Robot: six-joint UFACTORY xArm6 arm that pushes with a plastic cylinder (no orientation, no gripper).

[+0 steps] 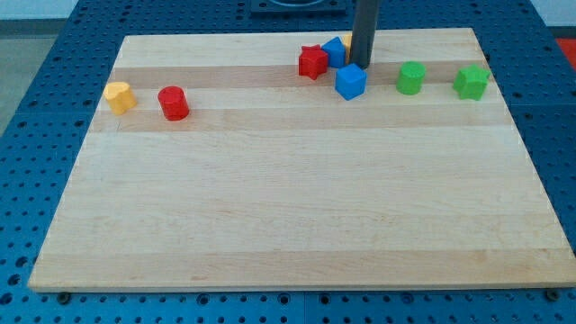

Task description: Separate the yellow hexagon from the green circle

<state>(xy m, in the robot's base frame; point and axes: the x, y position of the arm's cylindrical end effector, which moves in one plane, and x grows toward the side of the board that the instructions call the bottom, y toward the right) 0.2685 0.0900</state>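
The green circle (pixel 410 77) lies near the view's top right of the wooden board (pixel 288 198). My rod comes down from the view's top and my tip (pixel 360 66) rests on the board left of the green circle. A sliver of a yellow block (pixel 346 40) shows at the rod's left edge, mostly hidden, so its shape cannot be made out. My tip is just above a blue cube (pixel 351 81) and right of another blue block (pixel 334 50). A second yellow block (pixel 119 95) lies far at the view's left.
A red star-like block (pixel 312 62) touches the blue block's left side. A red cylinder (pixel 173 103) lies next to the left yellow block. A green star-like block (pixel 472 81) sits near the board's right edge. A blue perforated table (pixel 54 54) surrounds the board.
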